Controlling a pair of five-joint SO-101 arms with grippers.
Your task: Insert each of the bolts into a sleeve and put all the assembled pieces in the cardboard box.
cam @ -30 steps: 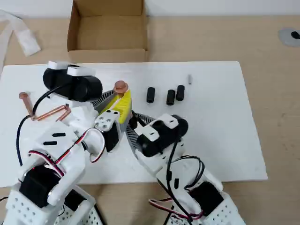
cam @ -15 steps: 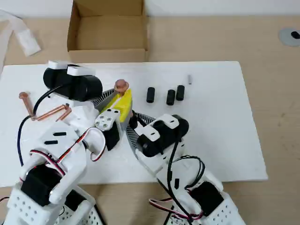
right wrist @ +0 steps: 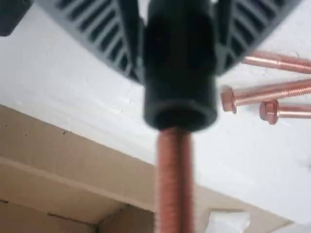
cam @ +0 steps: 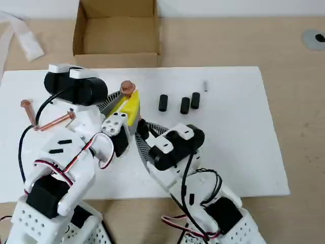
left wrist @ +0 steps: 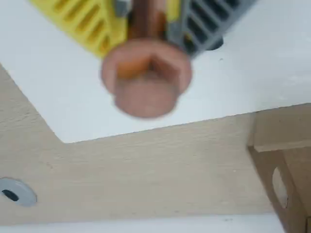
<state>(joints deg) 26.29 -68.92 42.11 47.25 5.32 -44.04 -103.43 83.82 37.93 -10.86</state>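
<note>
Looking down from the high view, the left gripper (cam: 127, 97) is pinching a copper bolt (cam: 128, 87) between its yellow and grey fingers, just under the head. The head points toward 12 o'clock, at the cardboard box (cam: 117, 60). The box sits open at the table's (cam: 294, 101) 11 o'clock, right off the far edge of the white mat (cam: 238, 152).

The right gripper (right wrist: 179, 53) comes in from 5 o'clock of that bolt, and its dark fingers are clamped around a black sleeve (right wrist: 180, 92). In the right wrist view the bolt's threaded shaft lines up with the sleeve's open end and meets it. Can't tell how deep it actually sits, though.

Other stuff on the mat:
- Three spare sleeves (cam: 185, 105) stand in a loose row at about 3 o'clock of the held bolt's head, near each other but apart.
- The loose bolts (cam: 55, 122) lie at roughly 9 o'clock of the left gripper, close together. The left arm covers part of them.
- A small pale peg (cam: 205, 86) lies just past the spare sleeves, toward 1 o'clock.

The box has nothing in it.
</note>
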